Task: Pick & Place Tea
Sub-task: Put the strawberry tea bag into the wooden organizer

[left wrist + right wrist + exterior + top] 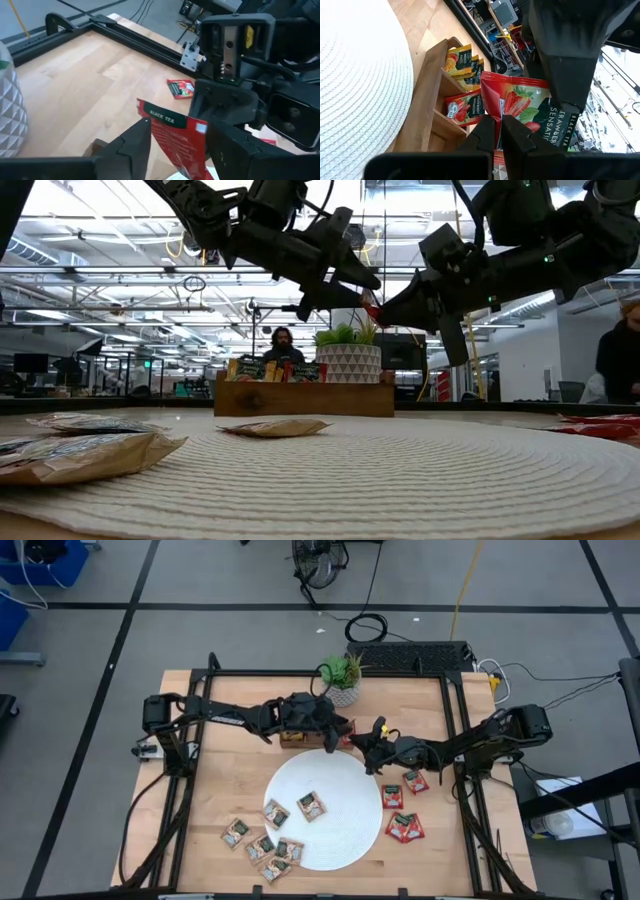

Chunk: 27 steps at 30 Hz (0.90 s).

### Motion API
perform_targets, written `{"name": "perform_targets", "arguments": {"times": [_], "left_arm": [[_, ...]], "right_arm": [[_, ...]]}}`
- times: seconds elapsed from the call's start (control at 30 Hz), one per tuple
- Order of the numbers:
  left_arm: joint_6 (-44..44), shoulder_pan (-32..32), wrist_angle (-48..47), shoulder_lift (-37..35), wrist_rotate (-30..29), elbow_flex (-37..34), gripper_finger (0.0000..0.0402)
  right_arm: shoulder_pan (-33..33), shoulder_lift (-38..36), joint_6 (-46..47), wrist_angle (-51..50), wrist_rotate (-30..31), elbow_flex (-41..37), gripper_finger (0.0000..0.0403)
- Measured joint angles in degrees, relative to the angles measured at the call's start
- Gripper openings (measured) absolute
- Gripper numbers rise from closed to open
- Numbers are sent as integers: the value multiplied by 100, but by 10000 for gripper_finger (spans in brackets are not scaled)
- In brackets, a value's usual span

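Observation:
A red tea sachet [520,107] is up in the air between both grippers, over the right end of the wooden tray [298,737]. My right gripper [497,122] is shut on it. My left gripper [177,127] is open, with one finger at either side edge of the same sachet [172,137]; I cannot tell whether they touch it. Other red sachets [404,827] lie flat on the table right of the white plate [345,830]. Tan sachets lie on the plate [311,805] and on the table beside its near left rim [260,845]. My right gripper pinches the red sachet between its two fingers at one edge [489,102]. The fingers come about level from the table's right side. The sachet is lifted clear of the tray and table, its printed face towards the right wrist camera and its far end by the left gripper's finger [566,85].
The tray [427,95] has red and yellow sachets standing in its compartments [462,60]. A potted plant [343,685] stands just behind the tray at the far edge. The black frame rails [455,730] run along the table's sides. People show in the room beyond [283,345].

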Motion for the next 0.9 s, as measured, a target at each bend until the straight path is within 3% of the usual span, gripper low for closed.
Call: {"name": "perform_targets", "arguments": {"times": [0.07,0.2,0.27,0.37,0.5,0.7,0.8,0.9], "left_arm": [[0,4,0,0,2,0,150],[166,49,2,0,389,0,42],[384,85,-2,0,535,-2,14],[1005,67,41,-1,494,-3,5],[2383,-61,-40,-262,362,-20,3],[3540,-179,-1021,-1041,-296,-34,2],[3993,-175,-1385,-1269,-169,-287,2],[4748,-127,-1162,-1475,372,-774,1]], "right_arm": [[0,0,0,-2,5,0,5],[0,0,0,-4,7,0,5],[2,0,1,0,7,0,5],[-2,0,193,-8,13,0,6],[1,-18,1032,69,20,-15,38],[-2,-64,2257,-214,37,-217,88],[0,-242,2479,-159,48,-325,99],[-7,-447,2528,-228,37,-430,102]]}}
